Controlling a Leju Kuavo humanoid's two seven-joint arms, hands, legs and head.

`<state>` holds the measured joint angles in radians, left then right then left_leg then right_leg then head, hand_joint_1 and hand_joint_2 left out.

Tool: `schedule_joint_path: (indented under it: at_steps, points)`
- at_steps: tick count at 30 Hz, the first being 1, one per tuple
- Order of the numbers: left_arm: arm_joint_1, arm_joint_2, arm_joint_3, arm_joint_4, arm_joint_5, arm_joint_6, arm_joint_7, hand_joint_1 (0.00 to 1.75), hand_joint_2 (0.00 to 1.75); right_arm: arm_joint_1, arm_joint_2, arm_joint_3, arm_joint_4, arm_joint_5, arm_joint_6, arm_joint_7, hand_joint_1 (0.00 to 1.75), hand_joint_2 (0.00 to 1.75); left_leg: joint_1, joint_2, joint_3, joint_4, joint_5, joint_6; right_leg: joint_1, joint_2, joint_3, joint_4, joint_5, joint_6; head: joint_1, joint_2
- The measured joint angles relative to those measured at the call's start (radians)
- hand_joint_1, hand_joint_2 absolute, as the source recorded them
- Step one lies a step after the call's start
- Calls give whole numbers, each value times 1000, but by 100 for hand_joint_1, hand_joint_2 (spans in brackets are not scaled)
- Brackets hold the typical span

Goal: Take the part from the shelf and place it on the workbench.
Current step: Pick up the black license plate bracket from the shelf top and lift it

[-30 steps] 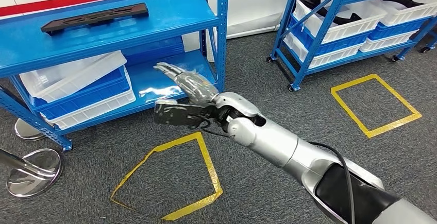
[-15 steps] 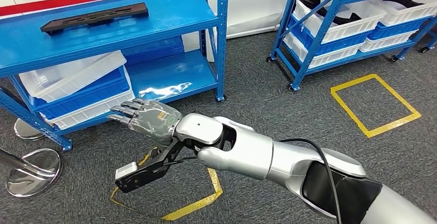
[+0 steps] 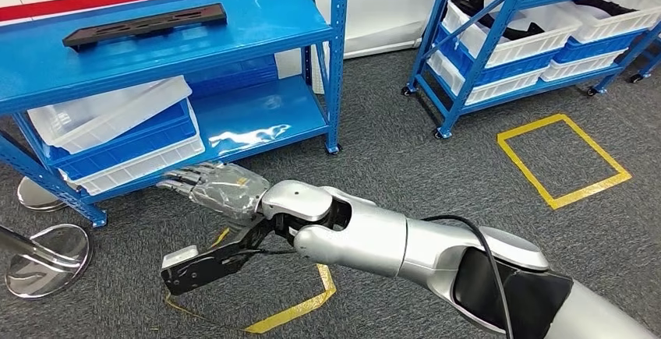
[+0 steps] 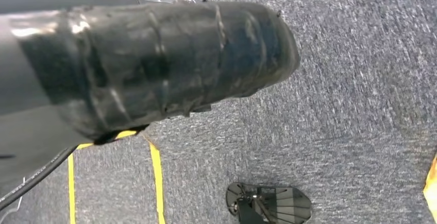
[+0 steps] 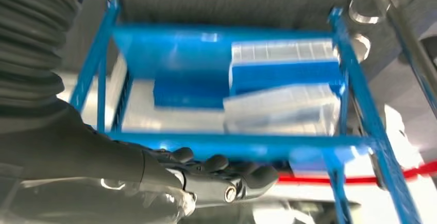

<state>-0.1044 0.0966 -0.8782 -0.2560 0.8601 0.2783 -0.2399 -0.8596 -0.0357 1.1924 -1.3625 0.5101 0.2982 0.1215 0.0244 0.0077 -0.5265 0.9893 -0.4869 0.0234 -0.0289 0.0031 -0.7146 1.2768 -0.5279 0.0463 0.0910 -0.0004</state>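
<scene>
The part [image 3: 144, 26] is a long flat black piece with slots, lying alone on the top board of the blue shelf [image 3: 257, 19] at the upper left. My right hand [image 3: 214, 188] hangs low in front of the shelf's bottom level, well below the part. Its fingers stretch out toward the left and hold nothing. The right wrist view shows the dark fingers [image 5: 221, 177] of that hand before the shelf frame [image 5: 221, 141]. In the left wrist view, the dark wrapped cover of my left hand [image 4: 154, 64] hangs over the carpet, with its fingers hidden.
White and blue bins [image 3: 117, 132] fill the left of the shelf's lower level. A yellow tape outline [image 3: 312, 300] lies on the carpet under my arm, another [image 3: 563, 160] to the right. A second blue rack [image 3: 468, 58] holds bins. Round metal bases [image 3: 47, 249] stand at left.
My right hand has swung to the left and turned, staying at about the same height. The part has not moved.
</scene>
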Motion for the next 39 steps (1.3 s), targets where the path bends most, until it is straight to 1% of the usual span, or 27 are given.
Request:
schedule_joint_path:
  at_steps: [2, 3, 4, 7, 9, 10, 12, 13, 14, 15, 17, 18, 19, 21, 23, 24, 25, 27, 28, 29, 30, 31, 32, 34, 35, 38, 39]
  points:
    - [1, 1, 0, 2, 10, -14, -6, 0, 0, 0, -1, 0, 8, -31, -15, 8, 0, 0, 3, -1, 5, 8, -13, -10, -1, -3, 38, -112, 80, -2, 0, 0]
    - [0, 1, 0, 2, 15, -20, -8, 0, 0, 0, -1, -1, 11, -39, -23, 10, 0, 0, 2, -2, 5, 15, -20, -17, 1, -3, 59, -167, 103, -5, -1, 0]
    - [-1, 2, 0, 3, 18, -25, -12, 0, 0, 0, -1, -1, 13, -45, -31, 12, 0, 0, 1, -2, 2, 19, -24, -24, 3, -3, 70, -200, 111, -11, -2, 0]
    - [-1, 4, 0, 4, 26, -38, -19, 0, 0, 2, -1, -4, 20, -53, -53, 18, 0, 0, 0, 1, -6, 21, -27, -39, 7, 2, 69, -217, 102, -36, -4, 0]
    - [-1, 4, 0, 5, 28, -42, -21, 0, 0, 1, -1, -7, 23, -53, -68, 20, 0, 0, 2, 2, -16, 46, -46, -45, 6, 4, 75, -223, 101, -49, -6, 0]
    - [-3, 4, 0, 5, 28, -44, -22, 0, 0, 1, 0, -10, 24, -52, -76, 21, 0, 0, 3, 1, -38, 88, -68, -47, 5, 4, 79, -226, 100, -55, -7, 0]
    - [-5, 6, 0, 5, 28, -45, -22, 0, 0, 1, 0, -15, 26, -48, -89, 24, 0, 0, 3, 0, -110, 222, -119, -48, 10, 3, 83, -226, 97, -62, -9, 0]
    - [-4, 6, 0, 5, 28, -44, -22, 0, 0, 2, 1, -17, 28, -46, -95, 24, 0, 0, 3, 0, -145, 281, -133, -48, 13, 4, 84, -225, 95, -65, -9, 0]
    - [-2, 7, 0, 6, 29, -43, -22, 0, 0, 4, 1, -17, 29, -44, -101, 25, 0, 0, 2, 0, -168, 311, -129, -47, 16, 6, 86, -225, 93, -68, -9, 0]
    - [1, 7, 0, 6, 29, -42, -22, 0, 0, 5, 1, -18, 31, -43, -106, 25, 0, 0, 2, 0, -172, 301, -104, -45, 18, 8, 88, -223, 91, -69, -9, 0]
    - [2, 8, 0, 7, 29, -40, -22, 0, 0, 5, 1, -23, 31, -41, -116, 25, 0, 0, 0, -1, -134, 186, -22, -35, 20, 13, 94, -220, 86, -69, -9, 0]
    - [1, 9, 0, 8, 29, -39, -22, 0, 0, 5, 1, -26, 31, -40, -119, 25, 0, 0, -3, -2, -109, 123, 9, -30, 23, 14, 95, -218, 84, -67, -9, 0]
    - [-1, 10, 0, 8, 29, -37, -22, 0, 0, 4, 2, -30, 31, -38, -122, 26, 0, 0, -6, -3, -91, 79, 24, -26, 23, 15, 93, -217, 84, -63, -9, 0]
    - [-3, 11, 0, 9, 29, -36, -22, 0, 0, 4, 2, -36, 31, -32, -127, 29, 0, 0, -12, -6, -81, 51, 23, -22, 24, 15, 88, -218, 86, -54, -9, 0]
    - [-2, 11, 0, 10, 29, -35, -22, 0, 0, 5, 2, -43, 31, -26, -130, 33, 0, 0, -7, -6, -77, 40, 27, -15, 24, 13, 86, -217, 83, -43, -7, 0]
    - [-2, 11, 0, 10, 29, -34, -21, 0, 0, 5, 1, -46, 31, -23, -131, 34, 0, 0, -5, -4, -74, 35, 30, -10, 24, 11, 80, -201, 72, -38, -6, 0]
    - [-2, 11, 0, 10, 29, -34, -21, 0, 0, 4, 1, -49, 31, -21, -132, 35, 0, 0, -2, -3, -71, 30, 33, -4, 24, 9, 63, -165, 50, -34, -5, 0]
    - [-3, 11, -1, 10, 29, -34, -21, 0, 0, 4, 1, -53, 31, -15, -132, 37, 0, 0, -3, -3, -70, 29, 34, 1, 21, 6, 7, -46, -6, -28, -3, 0]
    - [-3, 11, -1, 10, 29, -34, -21, 0, 0, 6, 0, -54, 31, -12, -132, 39, 0, 0, -4, -2, -70, 30, 33, 2, 20, 6, -21, 10, -23, -27, -3, 0]
    - [-3, 11, -1, 10, 29, -34, -21, 0, 0, 8, 0, -55, 31, -10, -132, 40, 0, 0, -4, -3, -70, 30, 32, 2, 18, 6, -38, 39, -24, -25, -3, 0]
    - [-3, 11, -1, 10, 29, -33, -20, 0, 0, 9, -1, -55, 31, -8, -132, 41, 0, 0, -4, -3, -70, 32, 31, 2, 17, 5, -38, 33, -7, -25, -3, 0]
    - [-3, 11, -1, 10, 29, -33, -20, 0, 0, 9, -1, -57, 31, -6, -132, 41, 0, 0, -3, -3, -69, 34, 29, 1, 17, 5, -21, -8, 23, -26, -3, 0]
    - [-3, 11, -1, 10, 29, -33, -19, 0, 0, 9, -1, -59, 31, -5, -131, 41, 0, 0, -3, -4, -68, 36, 26, -2, 16, 3, 9, -73, 58, -28, -3, 0]
    - [-3, 11, -1, 10, 29, -34, -19, 0, 0, 6, -1, -62, 31, -1, -129, 40, 0, 0, -7, -5, -70, 41, 21, -9, 19, 1, 61, -183, 94, -34, -3, 0]
    - [-4, 11, -1, 10, 29, -35, -19, 0, 0, 6, -1, -62, 30, 2, -128, 40, 0, 0, -9, -5, -71, 41, 21, -14, 21, 1, 74, -211, 98, -37, -4, 0]
    - [-3, 11, -1, 10, 29, -35, -19, 0, 0, 6, -1, -64, 29, 4, -126, 40, 0, 0, -8, -4, -71, 36, 21, -29, 22, 5, 80, -225, 96, -52, -4, 0]
    - [-3, 11, -1, 10, 29, -35, -19, 0, 0, 6, -1, -65, 29, 4, -126, 40, 0, 0, -7, -3, -74, 45, 11, -34, 20, 5, 84, -229, 98, -58, -5, 0]
